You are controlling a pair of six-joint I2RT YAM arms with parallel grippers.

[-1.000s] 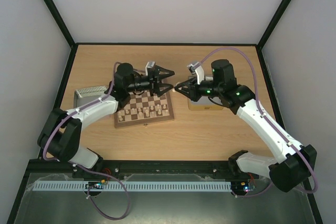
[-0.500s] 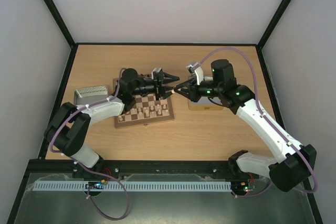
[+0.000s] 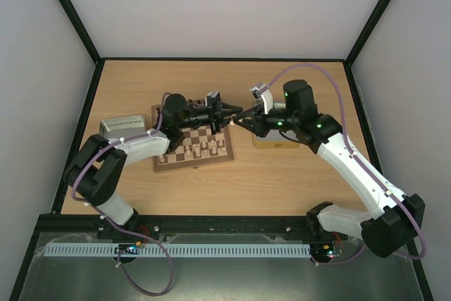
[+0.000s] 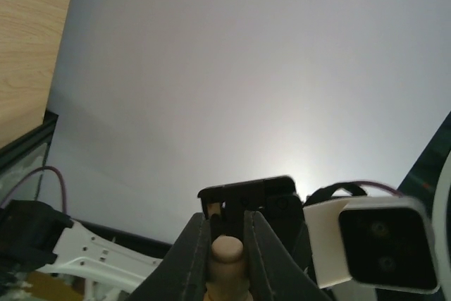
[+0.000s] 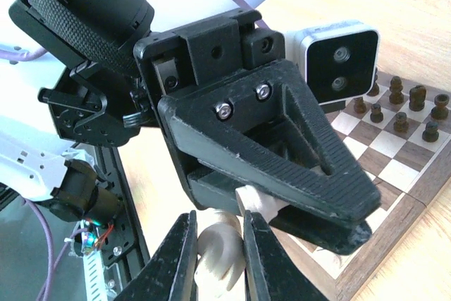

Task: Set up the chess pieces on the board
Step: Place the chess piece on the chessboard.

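Both grippers meet in the air over the right edge of the board (image 3: 194, 166). One cream chess piece (image 3: 235, 120) spans between them. My right gripper (image 5: 220, 244) is shut on its rounded end (image 5: 224, 253). My left gripper (image 4: 227, 227) is shut on the other end (image 4: 227, 255); from the right wrist this gripper (image 5: 282, 167) fills the middle of the view. Seen from above, the left gripper (image 3: 227, 118) points right and the right gripper (image 3: 241, 119) points left. Several pale pieces (image 3: 204, 149) stand on the board's near rows, and dark ones (image 5: 398, 103) stand on its far rows.
A shallow metal tin (image 3: 116, 127) lies left of the board. A flat pale box (image 3: 271, 142) sits right of the board, under my right arm. The table is walled by dark frame posts and white side panels.
My left gripper has swung right to meet the right gripper and has closed from wide open onto the cream piece. The right arm has stayed still, holding the piece.
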